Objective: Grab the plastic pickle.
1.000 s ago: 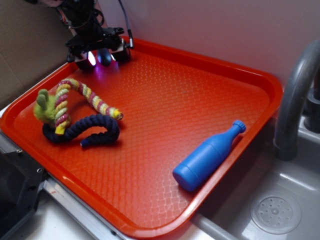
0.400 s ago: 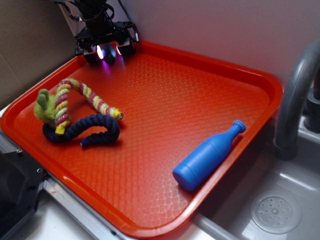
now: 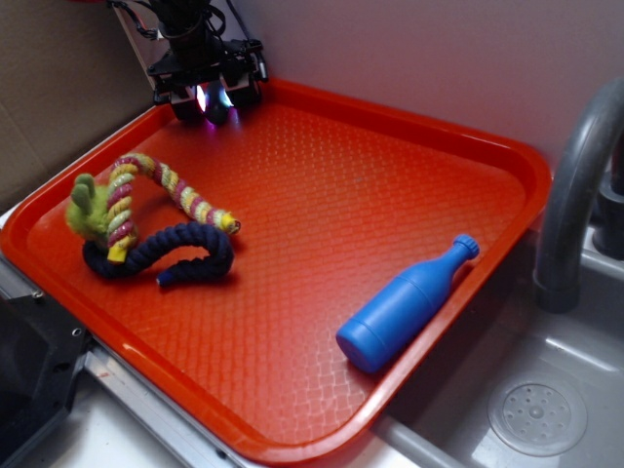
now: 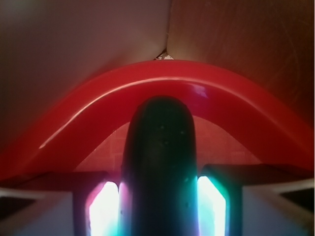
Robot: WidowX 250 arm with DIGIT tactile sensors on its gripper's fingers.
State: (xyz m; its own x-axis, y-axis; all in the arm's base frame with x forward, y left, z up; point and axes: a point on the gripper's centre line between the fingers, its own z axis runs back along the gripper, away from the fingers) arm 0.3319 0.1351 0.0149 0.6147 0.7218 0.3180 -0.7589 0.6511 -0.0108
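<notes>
The plastic pickle [image 3: 215, 107] is a small dark oval lump at the far left corner of the orange tray [image 3: 409, 127]. My gripper [image 3: 214, 99] hangs over that corner, shut on the pickle from both sides. In the wrist view the pickle [image 4: 160, 142] fills the middle as a dark rounded shape. A glowing pad [image 4: 104, 206] presses its left side and another presses its right. The tray's curved rim [image 4: 88, 113] lies just beyond it. The underside of the pickle is hidden, so I cannot tell whether it touches the tray floor.
A twisted rope toy [image 3: 146, 219] with a green tuft lies at the tray's left. A blue bottle [image 3: 405, 302] lies on its side near the right rim. A grey faucet [image 3: 575, 185] and sink [image 3: 536, 414] stand to the right. A wall rises close behind the tray.
My gripper has shifted right and back toward the tray's far rim, and the pickle between its fingers went with it. The rope toy and bottle stayed put.
</notes>
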